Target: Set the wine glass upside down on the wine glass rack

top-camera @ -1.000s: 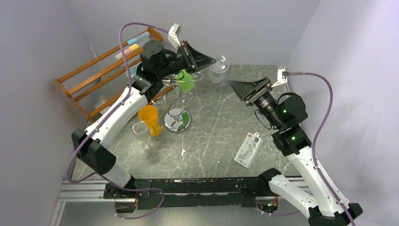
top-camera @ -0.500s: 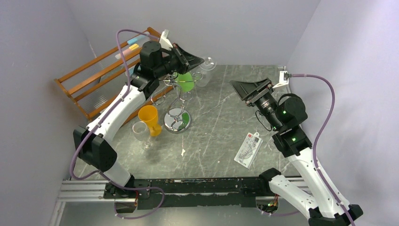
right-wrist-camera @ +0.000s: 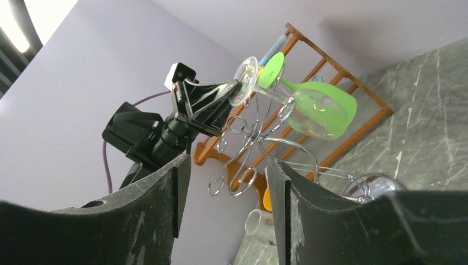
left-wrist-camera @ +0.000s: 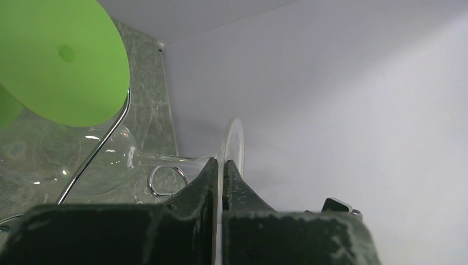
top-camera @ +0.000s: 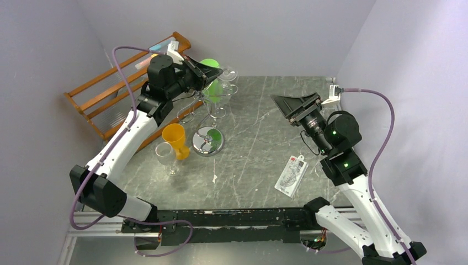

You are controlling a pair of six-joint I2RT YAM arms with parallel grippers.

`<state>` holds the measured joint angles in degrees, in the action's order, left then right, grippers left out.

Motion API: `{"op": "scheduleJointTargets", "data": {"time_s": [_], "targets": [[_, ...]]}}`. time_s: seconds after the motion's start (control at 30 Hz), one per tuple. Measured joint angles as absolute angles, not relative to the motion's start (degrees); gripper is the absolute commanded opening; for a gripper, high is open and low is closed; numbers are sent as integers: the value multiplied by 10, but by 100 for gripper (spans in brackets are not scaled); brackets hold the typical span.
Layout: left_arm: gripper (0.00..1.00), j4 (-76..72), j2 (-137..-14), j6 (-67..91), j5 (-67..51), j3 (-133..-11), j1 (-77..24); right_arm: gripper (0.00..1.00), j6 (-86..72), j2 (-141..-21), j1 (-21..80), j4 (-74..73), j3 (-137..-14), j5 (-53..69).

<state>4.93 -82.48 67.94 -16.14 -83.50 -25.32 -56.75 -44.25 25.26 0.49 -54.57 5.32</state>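
Observation:
My left gripper (top-camera: 214, 70) is shut on the round foot of a clear wine glass (top-camera: 228, 75) and holds it on its side at the top of the chrome wire wine glass rack (top-camera: 208, 141). In the left wrist view the foot (left-wrist-camera: 233, 144) is edge-on between the jaws of my left gripper (left-wrist-camera: 221, 163), and the stem (left-wrist-camera: 165, 160) lies just above a curled hook (left-wrist-camera: 161, 180). A green wine glass (top-camera: 214, 84) hangs upside down on the rack. My right gripper (top-camera: 284, 105) is open and empty, raised to the right. The right wrist view shows the rack (right-wrist-camera: 248, 149) and the held glass (right-wrist-camera: 246, 80).
A slanted brown wooden shelf rack (top-camera: 118, 91) stands at the back left. An orange cup (top-camera: 175, 141) and an upright clear glass (top-camera: 165, 155) stand left of the rack's base. A white packet (top-camera: 291, 175) lies at the right front.
My left gripper has carried the clear wine glass leftward, from right of the rack to its top beside the green glass. The right arm has not moved.

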Motion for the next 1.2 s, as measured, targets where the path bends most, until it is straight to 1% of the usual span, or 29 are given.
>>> {"op": "scheduleJointTargets", "data": {"time_s": [0.7,1.2], "targets": [[5,86,-796,688,-164,-804,-253,54,-581,-430,253,-26,-536,37],[5,83,-788,677,-229,-792,-253,51,-587,-429,253,-34,-526,31]]}}
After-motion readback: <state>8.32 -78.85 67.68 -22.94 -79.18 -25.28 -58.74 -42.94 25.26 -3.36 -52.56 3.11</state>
